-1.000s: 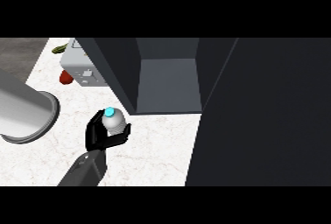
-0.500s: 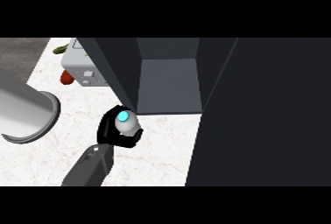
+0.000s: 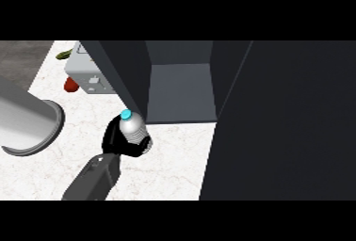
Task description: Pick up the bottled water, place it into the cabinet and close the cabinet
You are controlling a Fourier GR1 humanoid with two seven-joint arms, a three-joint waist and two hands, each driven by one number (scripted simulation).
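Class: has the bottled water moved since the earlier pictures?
Yes. The bottled water, held in the hand, has moved up and right, toward the open cabinet.

Black hand (image 3: 118,140) wraps a clear grey bottled water (image 3: 132,127) with bright cyan cap, over the white marbled counter (image 3: 167,164). Beside the bottle, the dark grey cabinet (image 3: 181,89); further off, a red item (image 3: 71,84).

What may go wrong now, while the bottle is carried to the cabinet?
1. The bottle is just beside the cabinet's left wall, so it may hit the wall's edge instead of entering.
2. The robot hand holds only its lower part, so a bump could tilt it.
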